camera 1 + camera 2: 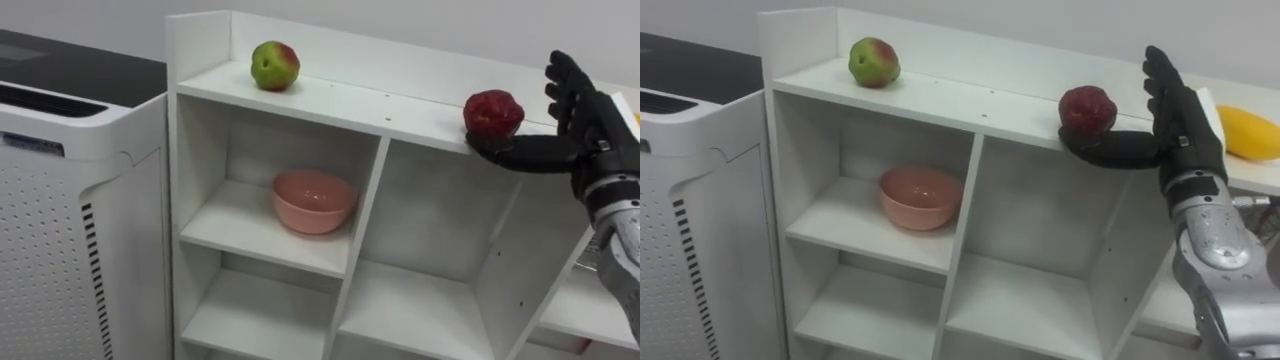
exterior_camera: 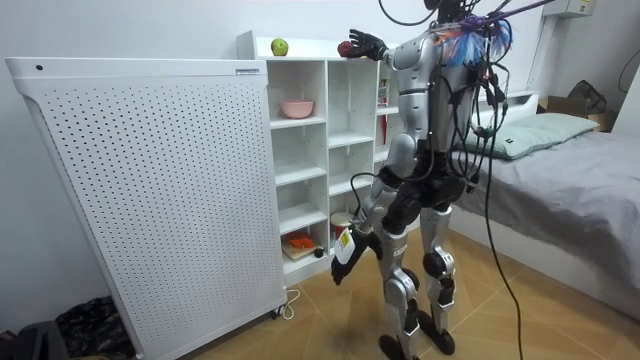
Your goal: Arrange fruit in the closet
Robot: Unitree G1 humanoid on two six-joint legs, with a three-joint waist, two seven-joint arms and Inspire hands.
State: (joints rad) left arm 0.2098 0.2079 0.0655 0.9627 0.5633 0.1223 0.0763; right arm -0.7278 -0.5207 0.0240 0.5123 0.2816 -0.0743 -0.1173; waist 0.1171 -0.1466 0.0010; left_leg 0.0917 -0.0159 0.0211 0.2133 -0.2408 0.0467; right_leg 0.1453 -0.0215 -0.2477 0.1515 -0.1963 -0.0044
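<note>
My right hand is raised to the top board of the white closet, at its near edge and towards the right. The fingers stand straight up, spread a little apart. The thumb reaches out to the left along the board's front lip. Nothing is gripped: the hand is open.

The dark red fruit sits on the top board right at that near edge. It is just above my thumb and touching it, with my upright fingers a little to its right (whether the thumb bears any of its weight I cannot tell).

Far off to the left on the same board, close to the closet's left wall, a green and red apple rests by itself, well apart from the red fruit. To the right of my hand a yellow fruit lies on the top board, just beyond my fingers.

In the upper left compartment below, a pink bowl stands upright on its shelf, close to the divider on its right.

A white perforated appliance stands against the closet's left side.

In the room view I stand upright facing the closet, right arm lifted to its top. My left hand hangs low by my thigh, in front of the lower shelves. A bed is on the room view's right.
</note>
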